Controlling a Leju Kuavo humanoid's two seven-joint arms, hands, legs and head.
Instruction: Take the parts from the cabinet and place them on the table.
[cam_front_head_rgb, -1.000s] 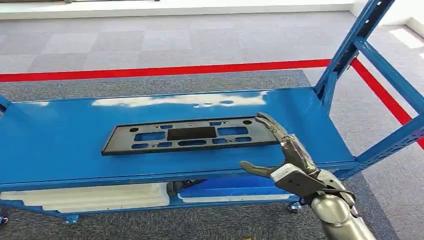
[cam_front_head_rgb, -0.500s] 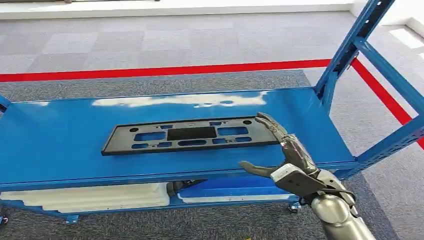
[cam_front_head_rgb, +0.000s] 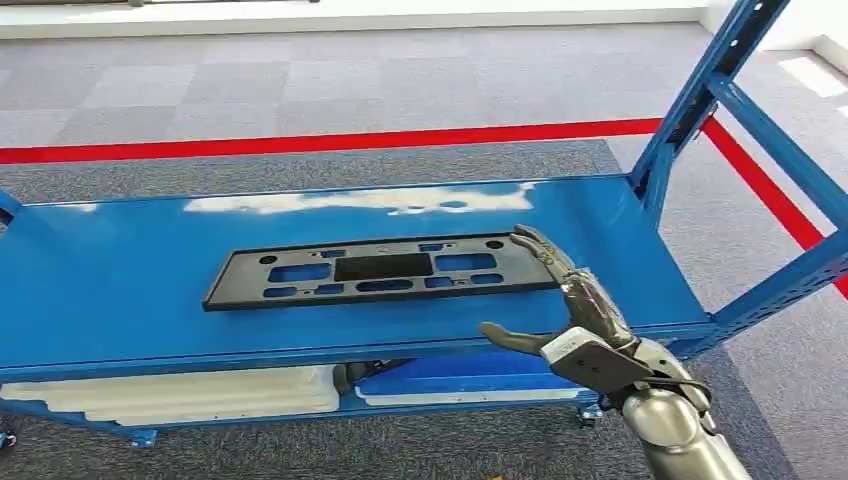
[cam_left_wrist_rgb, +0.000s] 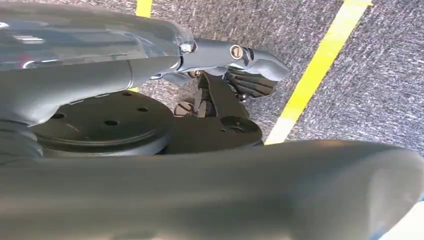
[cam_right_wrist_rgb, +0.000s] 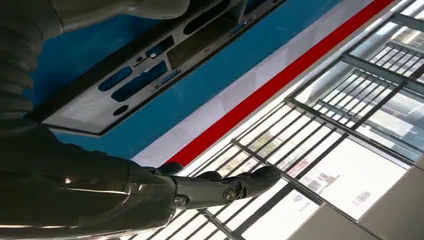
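Where the blue shelf (cam_front_head_rgb: 120, 290) spreads across the head view, these things stand around it:
Surroundings: a blue upright post (cam_front_head_rgb: 700, 95) rises at the far right corner; white foam slabs (cam_front_head_rgb: 180, 393) lie on the lower level; a red floor stripe (cam_front_head_rgb: 300, 143) runs across the grey carpet beyond.
Part: the long black plastic panel (cam_front_head_rgb: 380, 270), pierced with slots and holes, lies flat on the shelf top, roughly in the middle, its long side running left to right.
Right hand: the right hand (cam_front_head_rgb: 560, 310) reaches over the near right edge of the shelf, fingers stretched out and apart, thumb out to the left, holding nothing; its fingertips (cam_front_head_rgb: 525, 238) lie at the panel's right end, whether touching it or just above I cannot tell.
In the way: nothing stands between hand and panel.
Right wrist view: it looks along the panel (cam_right_wrist_rgb: 130, 75) from its end, past the thumb (cam_right_wrist_rgb: 120, 10) and a dark finger (cam_right_wrist_rgb: 220, 187), to a window grid beyond the shelf.
Left wrist view: the left hand (cam_left_wrist_rgb: 235, 65) hangs over carpet with a yellow floor line (cam_left_wrist_rgb: 320, 70).
Hard to make out: the left hand's dark fingers are bunched and partly covered, so its state cannot be read.
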